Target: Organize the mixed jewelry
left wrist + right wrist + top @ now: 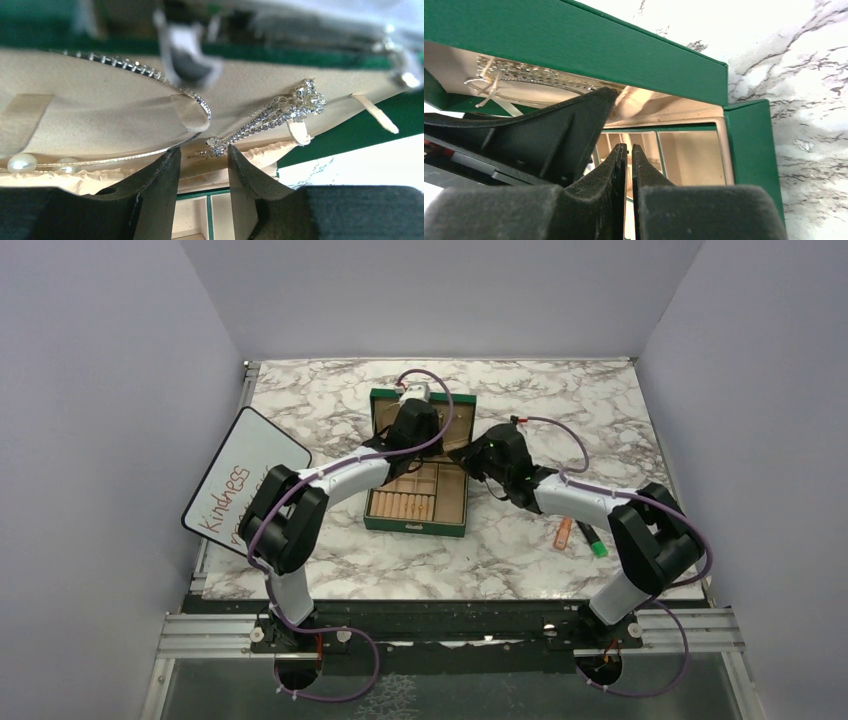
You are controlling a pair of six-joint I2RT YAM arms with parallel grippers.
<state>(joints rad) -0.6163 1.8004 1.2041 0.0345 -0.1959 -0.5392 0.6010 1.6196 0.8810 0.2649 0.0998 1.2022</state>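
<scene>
The sparkling drop piece hangs on the cream lining of the green box's open lid, and its lower end lies just beyond the tips of the left tool. This tool is half open and holds nothing. A stone-set loop hangs to the left of it. The left arm stretches forward over the box. The right arm bends inward over the worktop, and the right tool is pressed closed above the compartments.
</scene>
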